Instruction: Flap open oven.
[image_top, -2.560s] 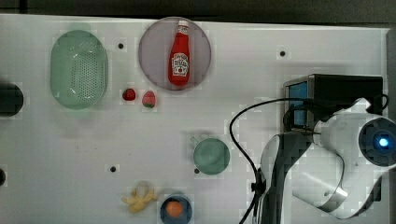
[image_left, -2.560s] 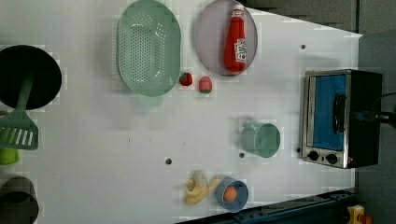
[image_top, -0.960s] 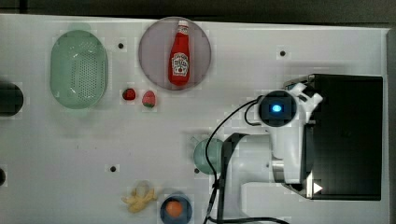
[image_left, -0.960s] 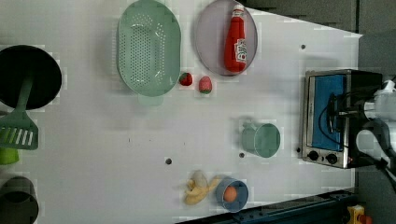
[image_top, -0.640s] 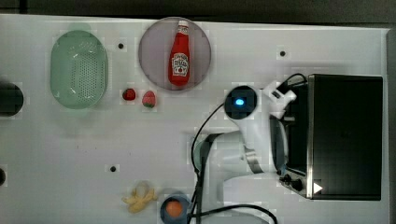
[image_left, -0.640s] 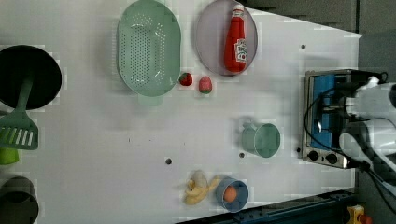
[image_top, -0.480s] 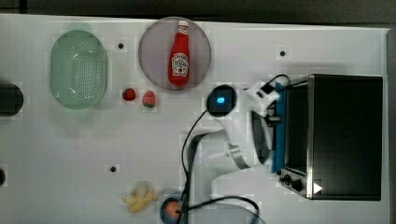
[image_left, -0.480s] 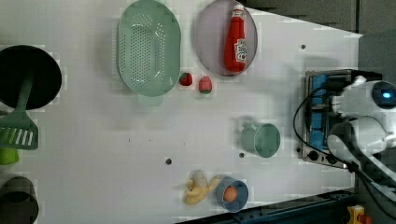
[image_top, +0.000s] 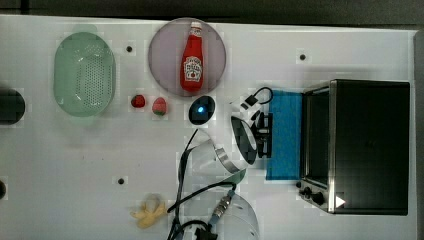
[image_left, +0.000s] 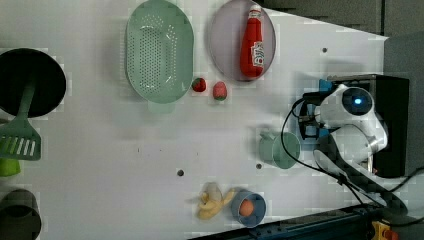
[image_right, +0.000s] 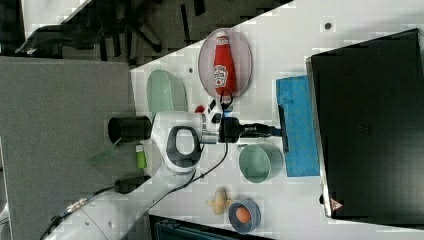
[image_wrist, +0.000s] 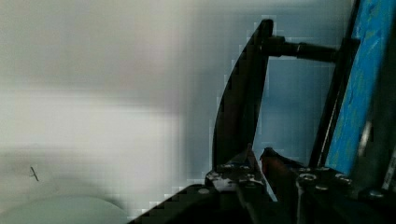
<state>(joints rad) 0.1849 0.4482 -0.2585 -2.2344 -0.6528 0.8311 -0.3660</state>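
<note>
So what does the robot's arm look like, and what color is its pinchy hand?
The arm is made of smooth, rounded white shells with dark grey joints. A round blue light glows near the wrist. A thin black cable loops along it. The gripper is black, with slim dark fingers.

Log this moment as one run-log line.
stage: opening | oven door: partly open | claw: on door handle | mug: beside door
</note>
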